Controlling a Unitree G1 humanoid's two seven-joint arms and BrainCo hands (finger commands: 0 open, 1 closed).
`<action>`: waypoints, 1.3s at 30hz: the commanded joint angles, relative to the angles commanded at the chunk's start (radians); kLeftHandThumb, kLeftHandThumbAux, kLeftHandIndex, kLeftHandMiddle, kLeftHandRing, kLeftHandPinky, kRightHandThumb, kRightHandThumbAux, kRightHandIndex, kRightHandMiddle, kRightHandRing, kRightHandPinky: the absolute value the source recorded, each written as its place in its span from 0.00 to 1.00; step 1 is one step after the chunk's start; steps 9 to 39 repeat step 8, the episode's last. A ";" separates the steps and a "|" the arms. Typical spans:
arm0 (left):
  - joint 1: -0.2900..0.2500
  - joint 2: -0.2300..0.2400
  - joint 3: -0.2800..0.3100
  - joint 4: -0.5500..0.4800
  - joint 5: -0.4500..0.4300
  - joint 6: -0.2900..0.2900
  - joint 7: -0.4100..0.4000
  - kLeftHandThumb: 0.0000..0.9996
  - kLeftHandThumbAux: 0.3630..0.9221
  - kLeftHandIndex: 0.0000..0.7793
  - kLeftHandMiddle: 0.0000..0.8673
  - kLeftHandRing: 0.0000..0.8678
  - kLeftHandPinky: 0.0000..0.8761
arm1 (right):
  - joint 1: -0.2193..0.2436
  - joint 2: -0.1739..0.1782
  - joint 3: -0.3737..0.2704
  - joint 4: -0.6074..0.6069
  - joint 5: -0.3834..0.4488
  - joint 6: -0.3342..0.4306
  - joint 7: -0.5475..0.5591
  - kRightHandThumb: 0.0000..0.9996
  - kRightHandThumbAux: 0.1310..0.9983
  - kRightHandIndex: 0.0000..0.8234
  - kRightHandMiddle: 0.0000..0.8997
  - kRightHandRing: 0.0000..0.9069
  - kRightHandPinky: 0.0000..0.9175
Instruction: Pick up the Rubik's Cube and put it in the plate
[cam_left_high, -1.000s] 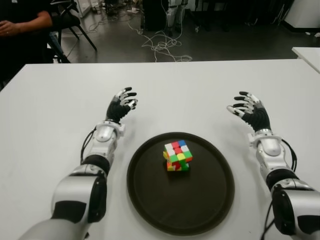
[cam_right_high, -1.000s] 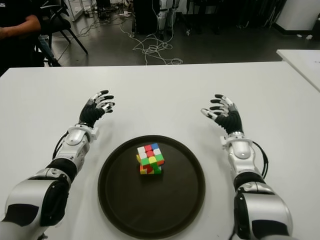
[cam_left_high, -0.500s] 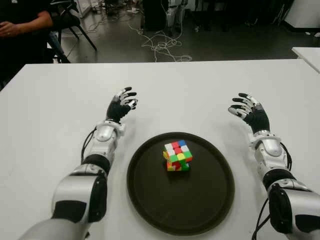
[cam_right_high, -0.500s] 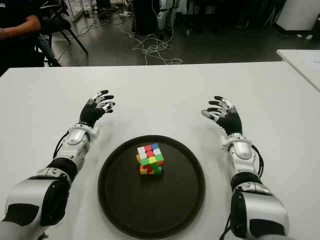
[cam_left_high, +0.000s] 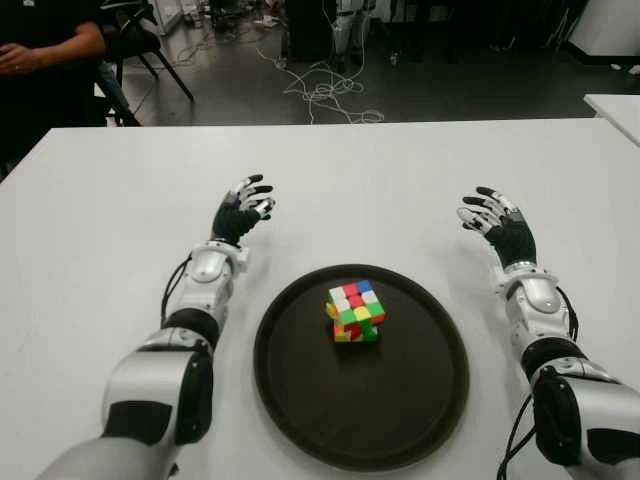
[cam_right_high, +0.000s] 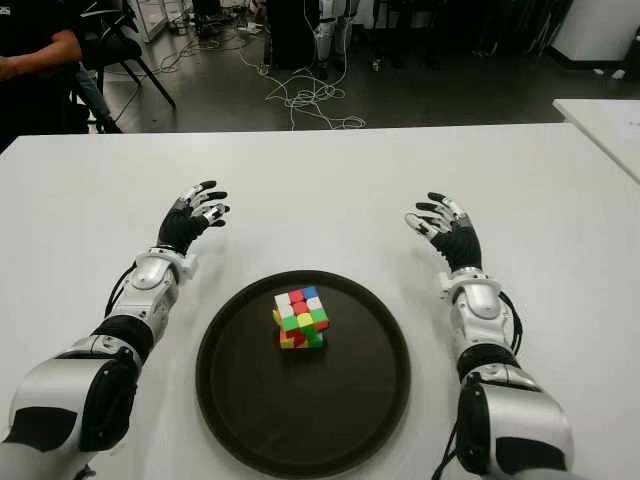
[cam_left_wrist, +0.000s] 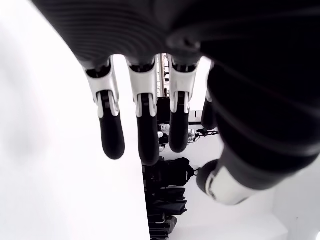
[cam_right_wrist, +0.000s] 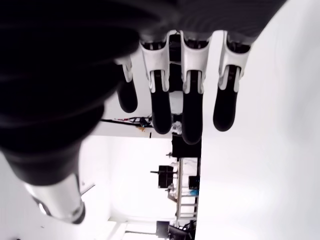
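Observation:
The Rubik's Cube sits inside the round dark plate at the table's near middle, a little behind the plate's centre. My left hand is over the white table to the left of the plate and behind it, fingers spread and holding nothing; the left wrist view shows those fingers relaxed and empty. On the plate's right, my right hand is also open and empty, its fingers extended in the right wrist view.
The white table stretches wide around the plate. A seated person's arm shows at the far left beyond the table. Cables lie on the floor behind. Another white table corner is at the far right.
My right hand has turned slightly in place. The cube, the plate and the left hand have stayed where they were.

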 joint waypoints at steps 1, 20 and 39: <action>0.000 0.001 0.000 0.000 0.000 0.000 -0.001 0.18 0.72 0.24 0.30 0.33 0.40 | 0.000 0.001 0.000 0.000 -0.001 0.000 -0.001 0.09 0.67 0.28 0.35 0.37 0.39; 0.001 0.005 -0.005 0.001 0.006 -0.001 -0.005 0.18 0.71 0.24 0.29 0.33 0.39 | -0.001 0.000 0.005 0.002 -0.012 0.001 -0.011 0.06 0.66 0.28 0.34 0.36 0.38; 0.001 0.005 -0.005 0.001 0.006 -0.001 -0.005 0.18 0.71 0.24 0.29 0.33 0.39 | -0.001 0.000 0.005 0.002 -0.012 0.001 -0.011 0.06 0.66 0.28 0.34 0.36 0.38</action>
